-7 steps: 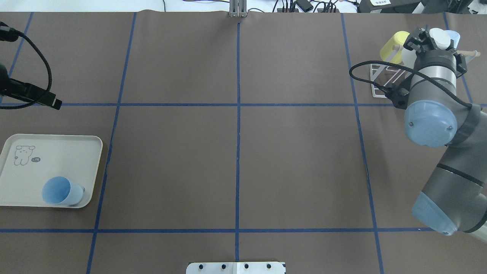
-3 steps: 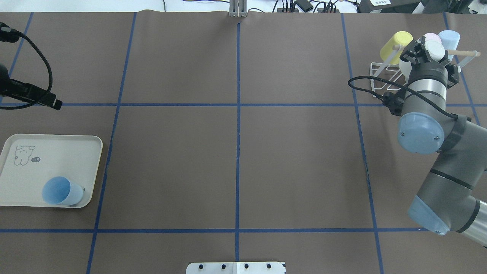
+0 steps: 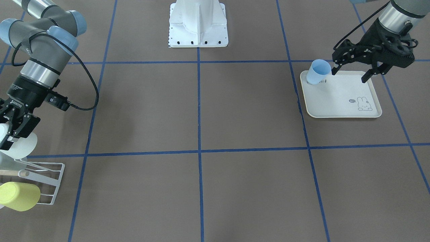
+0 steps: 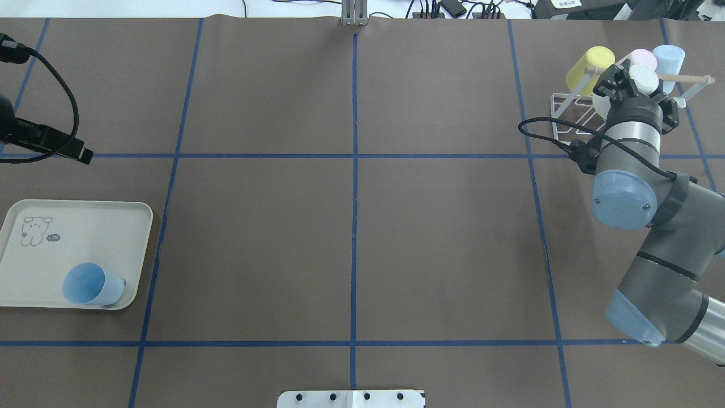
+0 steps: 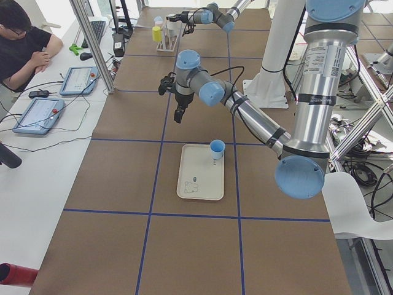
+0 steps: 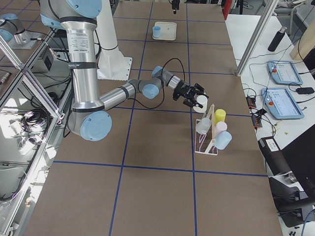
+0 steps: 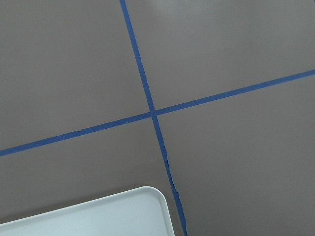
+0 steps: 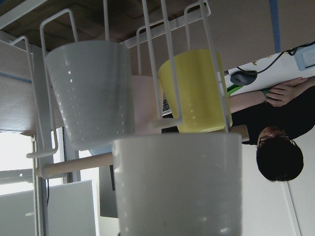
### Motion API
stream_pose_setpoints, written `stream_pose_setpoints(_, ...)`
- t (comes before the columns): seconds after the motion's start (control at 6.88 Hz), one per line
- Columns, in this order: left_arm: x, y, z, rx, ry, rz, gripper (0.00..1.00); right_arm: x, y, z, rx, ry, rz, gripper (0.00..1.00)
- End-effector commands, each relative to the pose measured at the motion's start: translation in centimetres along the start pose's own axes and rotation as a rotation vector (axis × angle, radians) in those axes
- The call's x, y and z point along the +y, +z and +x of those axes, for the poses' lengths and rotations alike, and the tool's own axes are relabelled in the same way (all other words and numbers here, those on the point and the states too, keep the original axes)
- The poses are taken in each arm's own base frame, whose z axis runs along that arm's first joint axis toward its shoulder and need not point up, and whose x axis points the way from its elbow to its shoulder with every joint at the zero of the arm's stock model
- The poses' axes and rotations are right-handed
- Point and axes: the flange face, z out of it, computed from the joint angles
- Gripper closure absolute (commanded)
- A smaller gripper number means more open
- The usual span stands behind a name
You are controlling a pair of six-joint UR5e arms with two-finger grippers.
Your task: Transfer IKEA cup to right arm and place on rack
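My right gripper (image 4: pixel 633 85) is shut on a white IKEA cup (image 4: pixel 644 79), holding it upside down over the white wire rack (image 4: pixel 563 116), just in front of the wooden dowel (image 4: pixel 688 78). From the front, the same gripper (image 3: pixel 13 125) and cup (image 3: pixel 20 144) hang just above the rack (image 3: pixel 45 183). The right wrist view has the held cup (image 8: pixel 179 182) at the bottom. On the rack hang another white cup (image 8: pixel 93 93) and a yellow cup (image 8: pixel 194 91). My left gripper (image 3: pixel 351 72) is open above the tray (image 3: pixel 341 97), beside a blue cup (image 3: pixel 317 71).
Yellow (image 4: pixel 589 67), pink (image 4: pixel 644 55) and pale blue (image 4: pixel 668 59) cups sit on the rack's prongs. The cream rabbit-print tray (image 4: pixel 73 249) holds the upright blue cup (image 4: pixel 90 284) at its near corner. A person (image 5: pixel 21 43) sits beside tablets past the table's far edge.
The right arm has drawn back toward the robot and lowered, carrying the white cup from beyond the dowel to just in front of it. The left arm and the blue cup stayed still.
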Motion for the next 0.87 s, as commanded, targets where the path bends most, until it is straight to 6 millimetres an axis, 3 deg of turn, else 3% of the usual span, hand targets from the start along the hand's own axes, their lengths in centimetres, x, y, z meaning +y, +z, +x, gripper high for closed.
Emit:
stream_pose_setpoints(0.0,0.01,0.15,-0.04,0.000,-0.001,-0.003,0.00,-0.80,0.62,-0.13,-0.009,-0.012,0.001,1.00)
stream_pose_setpoints(0.73,-0.08,0.30,-0.14,-0.002,-0.001,-0.005,0.00,-0.14,1.20,-0.27,-0.019,-0.019,-0.005,0.99)
